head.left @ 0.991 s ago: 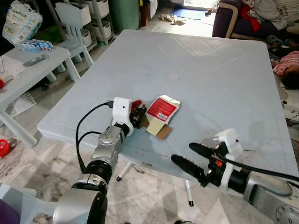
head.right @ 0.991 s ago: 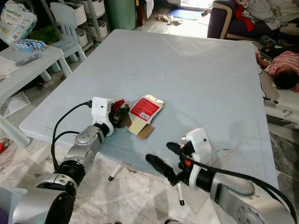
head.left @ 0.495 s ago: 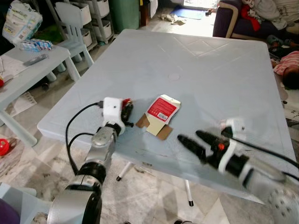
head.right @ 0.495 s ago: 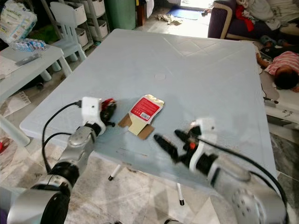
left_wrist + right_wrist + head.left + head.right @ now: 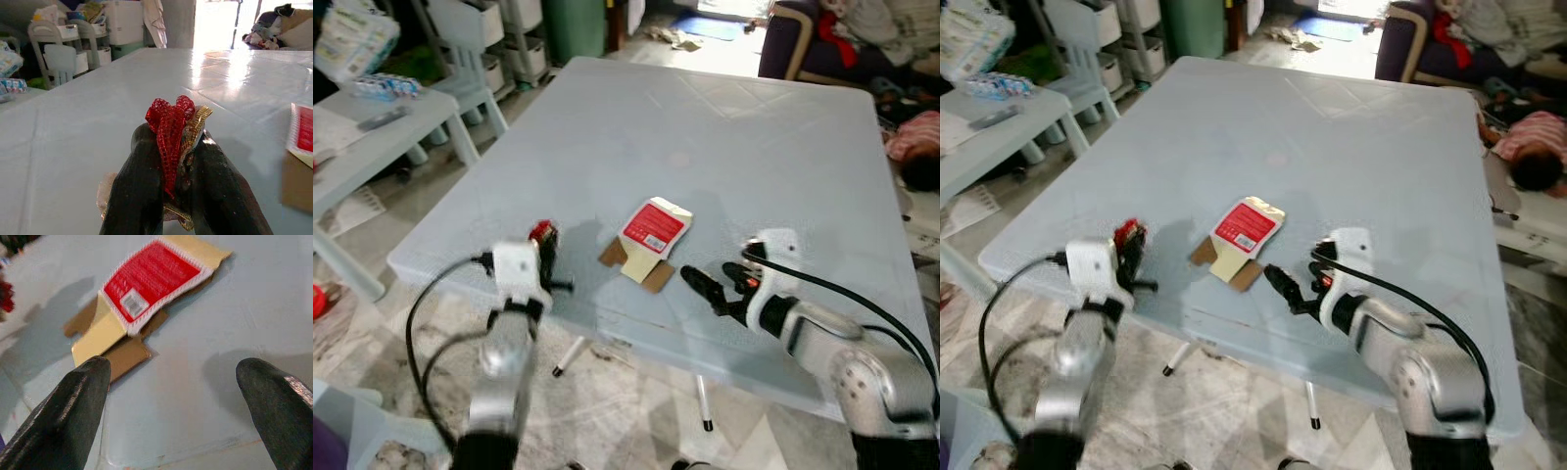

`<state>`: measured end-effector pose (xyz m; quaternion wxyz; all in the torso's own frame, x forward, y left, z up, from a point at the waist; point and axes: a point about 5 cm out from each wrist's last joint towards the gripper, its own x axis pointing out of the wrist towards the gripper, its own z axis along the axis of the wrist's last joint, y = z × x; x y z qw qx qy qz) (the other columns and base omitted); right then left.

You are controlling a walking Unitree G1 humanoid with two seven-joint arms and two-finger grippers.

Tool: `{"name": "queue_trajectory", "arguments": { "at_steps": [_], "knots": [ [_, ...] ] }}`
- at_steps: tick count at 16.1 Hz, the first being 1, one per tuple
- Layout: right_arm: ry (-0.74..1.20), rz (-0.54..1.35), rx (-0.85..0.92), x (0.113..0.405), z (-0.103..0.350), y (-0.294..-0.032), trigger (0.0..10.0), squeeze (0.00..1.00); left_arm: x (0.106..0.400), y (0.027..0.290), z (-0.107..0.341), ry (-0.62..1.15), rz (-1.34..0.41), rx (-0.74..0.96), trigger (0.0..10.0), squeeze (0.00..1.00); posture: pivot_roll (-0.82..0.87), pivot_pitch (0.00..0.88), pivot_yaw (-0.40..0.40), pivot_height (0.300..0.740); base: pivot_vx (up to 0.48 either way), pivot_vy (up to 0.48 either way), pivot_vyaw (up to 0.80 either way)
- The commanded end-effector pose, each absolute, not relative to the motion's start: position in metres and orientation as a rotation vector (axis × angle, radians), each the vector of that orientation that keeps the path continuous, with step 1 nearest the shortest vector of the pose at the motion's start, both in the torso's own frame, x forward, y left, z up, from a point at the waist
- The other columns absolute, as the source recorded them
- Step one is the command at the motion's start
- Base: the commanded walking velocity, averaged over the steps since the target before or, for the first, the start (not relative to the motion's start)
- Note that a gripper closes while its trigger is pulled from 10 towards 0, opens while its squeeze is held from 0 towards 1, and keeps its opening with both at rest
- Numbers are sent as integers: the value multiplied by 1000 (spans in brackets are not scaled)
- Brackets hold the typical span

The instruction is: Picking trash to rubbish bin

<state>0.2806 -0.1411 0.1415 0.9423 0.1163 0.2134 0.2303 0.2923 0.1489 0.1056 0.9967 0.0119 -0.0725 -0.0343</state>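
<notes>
A wide pale blue desk (image 5: 754,147) takes up most of the head views, with a smaller white table (image 5: 362,137) and a white child's chair (image 5: 460,39) off to the robot's left. Near the desk's front edge lies a flattened red and tan carton (image 5: 648,243), flat on the surface. The right end effector (image 5: 720,284) hovers low over the desk just to the right of that carton, apart from it, its two black fingers (image 5: 73,406) spread wide with nothing between them; in the right wrist view the carton lies ahead of the fingertips, towards one finger. The left end effector (image 5: 546,269) sits at the desk's front left edge, well apart from the carton, its fingers (image 5: 142,186) closed on a crumpled red mesh and gold wrapper (image 5: 173,127) that sticks up between the tips.
</notes>
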Motion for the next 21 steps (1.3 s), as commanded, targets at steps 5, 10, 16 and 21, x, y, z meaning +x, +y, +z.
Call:
{"name": "queue_trajectory", "arguments": {
  "at_steps": [5,10,16,21],
  "knots": [
    [517,551,230,292,133,-122,10000,0,274,140,118,-139,-46,15,0,0,-44,72,-72,740,0,0,0],
    [446,514,248,312,136,-112,10000,1000,269,137,125,-138,-97,33,0,0,-16,39,-57,740,0,0,0],
    [457,345,360,325,130,-122,10000,1000,275,134,131,-126,-114,19,0,0,-24,18,-36,740,0,0,0],
    [468,330,422,330,126,-118,10000,1000,277,135,133,-116,-129,24,0,0,-16,10,-20,740,0,0,0]
  ]
}}
